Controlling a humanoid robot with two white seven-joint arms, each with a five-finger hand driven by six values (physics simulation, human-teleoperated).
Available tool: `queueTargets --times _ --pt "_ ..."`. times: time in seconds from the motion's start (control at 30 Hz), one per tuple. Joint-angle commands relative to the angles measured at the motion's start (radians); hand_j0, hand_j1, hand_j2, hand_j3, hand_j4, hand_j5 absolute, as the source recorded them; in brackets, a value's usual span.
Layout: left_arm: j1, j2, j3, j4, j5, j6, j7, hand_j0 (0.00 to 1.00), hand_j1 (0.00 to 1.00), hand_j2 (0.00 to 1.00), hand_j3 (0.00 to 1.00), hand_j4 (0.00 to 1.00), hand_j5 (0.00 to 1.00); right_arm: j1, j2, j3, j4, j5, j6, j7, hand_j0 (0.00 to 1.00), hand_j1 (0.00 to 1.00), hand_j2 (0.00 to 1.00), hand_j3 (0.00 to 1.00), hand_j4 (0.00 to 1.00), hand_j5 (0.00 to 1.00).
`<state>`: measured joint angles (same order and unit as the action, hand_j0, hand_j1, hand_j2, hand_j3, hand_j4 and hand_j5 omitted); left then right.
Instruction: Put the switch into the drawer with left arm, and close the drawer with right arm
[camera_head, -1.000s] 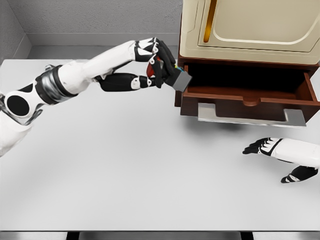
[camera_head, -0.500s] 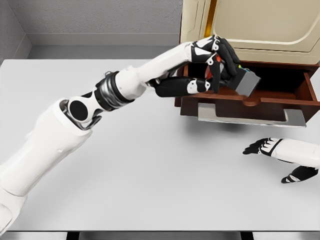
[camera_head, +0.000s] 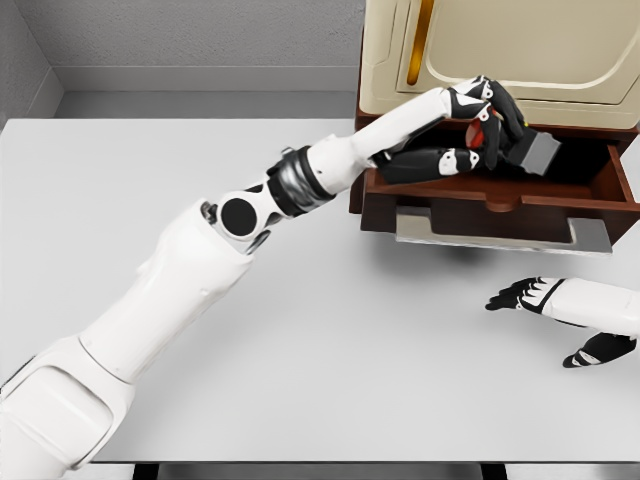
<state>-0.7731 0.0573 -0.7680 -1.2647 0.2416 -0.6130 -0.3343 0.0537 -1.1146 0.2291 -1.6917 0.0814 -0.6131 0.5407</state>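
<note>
My left hand (camera_head: 492, 135) reaches over the open brown drawer (camera_head: 500, 205) of the cream cabinet (camera_head: 500, 55). Its fingers are closed around the switch (camera_head: 530, 150), a grey slab with a red part showing between the fingers. The switch hangs over the drawer's dark inside, tilted, and I cannot tell if it touches the bottom. The drawer is pulled out, with a grey handle plate (camera_head: 500, 230) at its front. My right hand (camera_head: 545, 305) hovers above the white table (camera_head: 250, 330) in front of the drawer, to its right, fingers relaxed and holding nothing.
The cabinet stands at the table's back right, its cream upper body overhanging the drawer. A grey wall runs behind the table. My left arm stretches diagonally across the table from the lower left.
My left hand has carried the switch rightward, from beside the drawer's left corner to above the drawer's interior. The arm has stretched out further. The right hand has stayed still.
</note>
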Motion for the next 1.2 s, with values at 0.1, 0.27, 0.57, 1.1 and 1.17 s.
queueTargets --times 0.1,0.27,0.57,1.1,1.17 --pt "-0.008 -0.057 0.012 0.074 -0.002 0.002 0.001 0.23 0.23 0.23 0.23 0.23 0.23 0.002 -0.001 -0.001 0.0 -0.008 0.002 -0.001 1.0 1.0 1.0 1.0 1.0 1.0" --pt "-0.031 -0.057 0.019 0.157 -0.015 0.002 0.001 0.24 0.24 0.24 0.24 0.24 0.24 0.008 -0.001 -0.001 0.0 -0.006 0.002 0.001 1.0 1.0 1.0 1.0 1.0 1.0" --pt "-0.037 -0.057 0.033 0.183 -0.016 0.002 0.001 0.24 0.24 0.24 0.24 0.24 0.24 0.014 -0.001 -0.001 0.0 -0.006 0.002 0.001 1.0 1.0 1.0 1.0 1.0 1.0" --pt "-0.041 -0.057 0.059 0.188 -0.076 0.002 0.006 0.25 0.25 0.25 0.25 0.25 0.25 0.017 -0.002 -0.001 0.0 -0.006 0.002 0.007 1.0 1.0 1.0 1.0 1.0 1.0" --pt "-0.043 -0.057 0.059 0.191 -0.077 0.002 0.006 0.25 0.25 0.25 0.25 0.25 0.25 0.017 -0.002 -0.001 0.0 -0.006 0.002 0.007 1.0 1.0 1.0 1.0 1.0 1.0"
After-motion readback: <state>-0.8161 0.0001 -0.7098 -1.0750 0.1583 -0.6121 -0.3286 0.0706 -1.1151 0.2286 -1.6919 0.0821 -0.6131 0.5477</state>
